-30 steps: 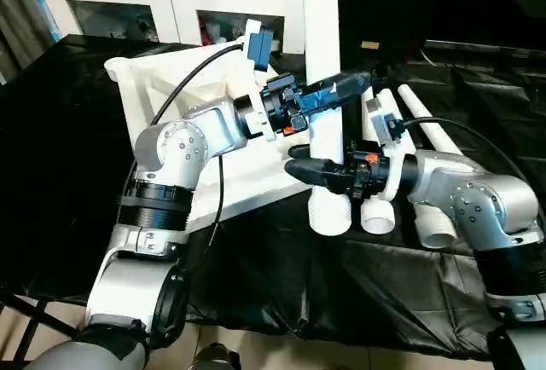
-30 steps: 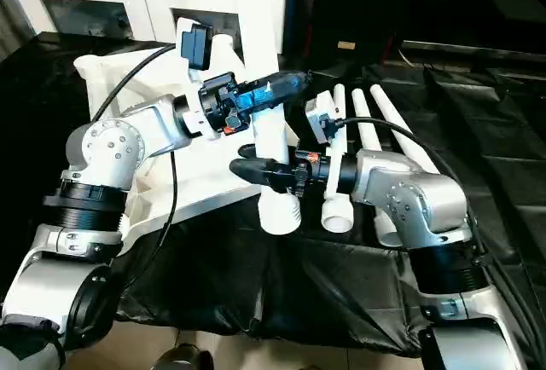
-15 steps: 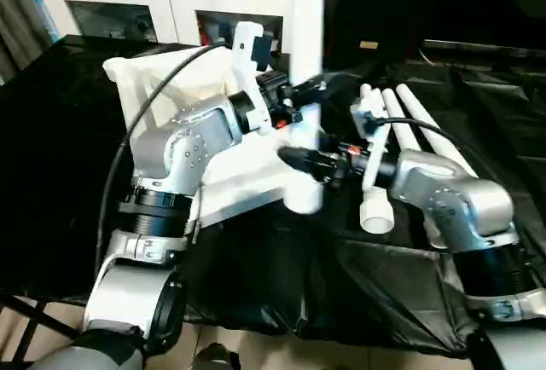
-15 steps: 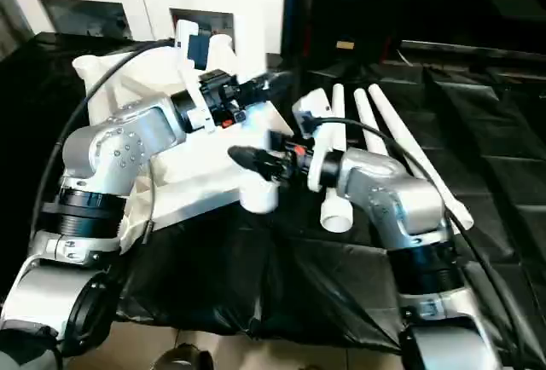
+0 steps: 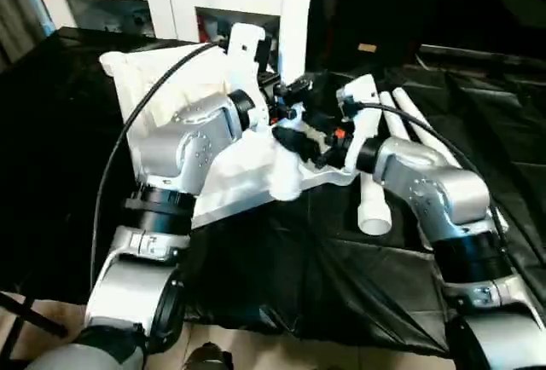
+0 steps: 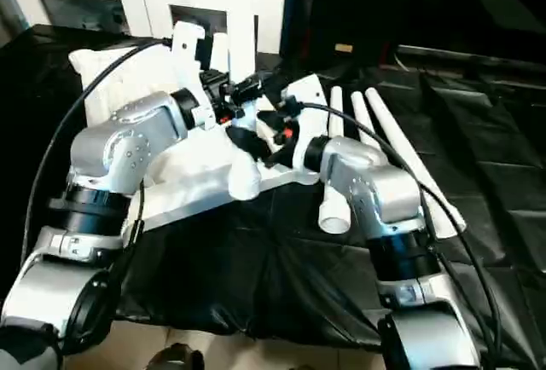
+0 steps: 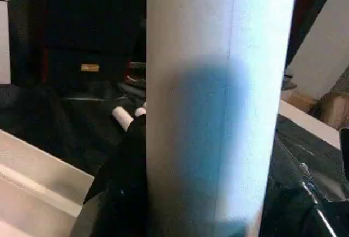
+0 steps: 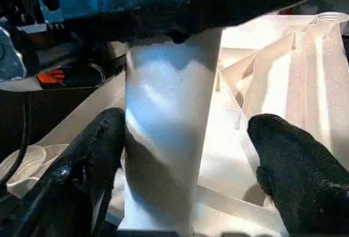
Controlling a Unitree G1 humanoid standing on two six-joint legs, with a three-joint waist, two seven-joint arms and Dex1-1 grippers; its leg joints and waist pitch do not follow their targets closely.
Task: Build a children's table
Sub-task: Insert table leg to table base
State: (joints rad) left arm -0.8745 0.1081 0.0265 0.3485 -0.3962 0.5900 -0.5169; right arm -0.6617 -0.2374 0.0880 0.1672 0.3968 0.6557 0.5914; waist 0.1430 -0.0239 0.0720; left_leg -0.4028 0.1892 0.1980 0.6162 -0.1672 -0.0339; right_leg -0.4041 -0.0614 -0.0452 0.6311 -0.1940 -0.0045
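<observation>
Right wrist view: right gripper point(image 8: 188, 166) jaws spread around the upright leg point(image 8: 166, 138), which the left gripper point(image 5: 294, 97) jaws pinch.

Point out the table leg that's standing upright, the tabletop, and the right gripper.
upright leg point(image 5: 294, 12): left eye view, on its upper shaft.
tabletop point(image 5: 153, 89): left eye view, on its ribbed underside near the far corner.
right gripper point(image 8: 185, 138): right wrist view, midway between its two black fingers, which stand open around the leg.

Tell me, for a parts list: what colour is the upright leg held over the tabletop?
White leg, clearest in the left eye view.
</observation>
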